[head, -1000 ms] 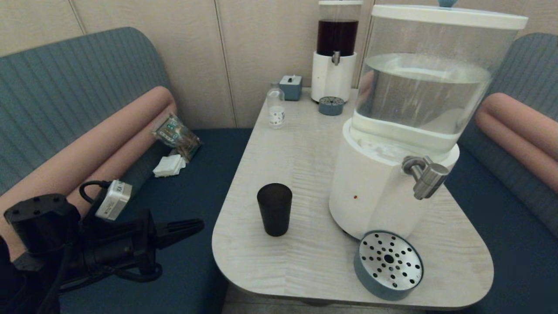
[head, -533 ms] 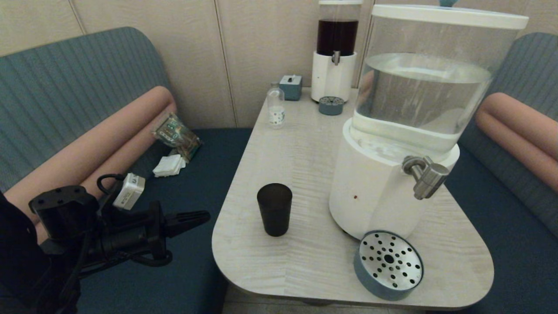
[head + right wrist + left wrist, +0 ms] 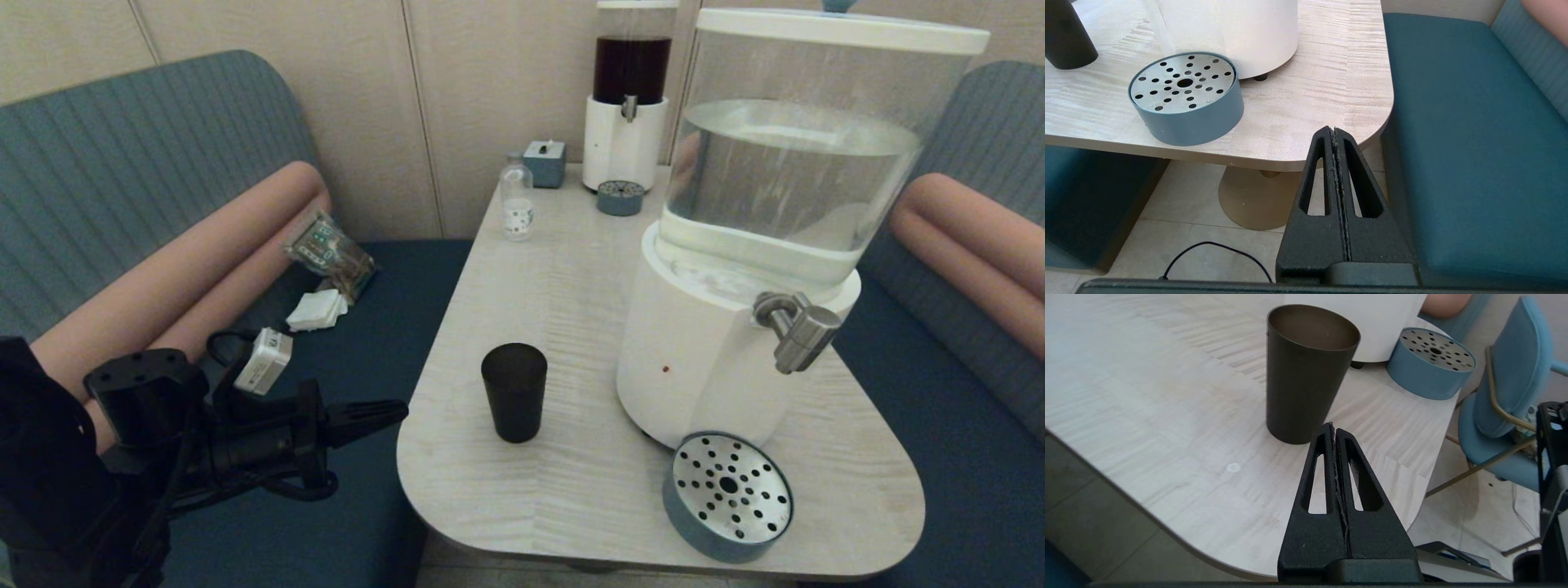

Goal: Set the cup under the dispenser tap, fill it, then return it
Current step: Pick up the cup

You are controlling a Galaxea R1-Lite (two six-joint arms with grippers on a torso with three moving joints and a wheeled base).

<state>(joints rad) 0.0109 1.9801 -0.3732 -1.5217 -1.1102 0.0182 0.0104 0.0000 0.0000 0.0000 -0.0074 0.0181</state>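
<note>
While head view shows left gripper [image 3: 392,411] off table's near-left edge, tips aimed at cup [image 3: 514,392], only wrist view shows fingers pressed flat together, empty. Cup upright on table [image 3: 571,269], apart from gripper, left of dispenser tap [image 3: 796,327]. Drip tray [image 3: 727,496] below tap. Right gripper [image 3: 1334,130] unseen from head; own camera shows it closed, empty, below table corner.
</note>
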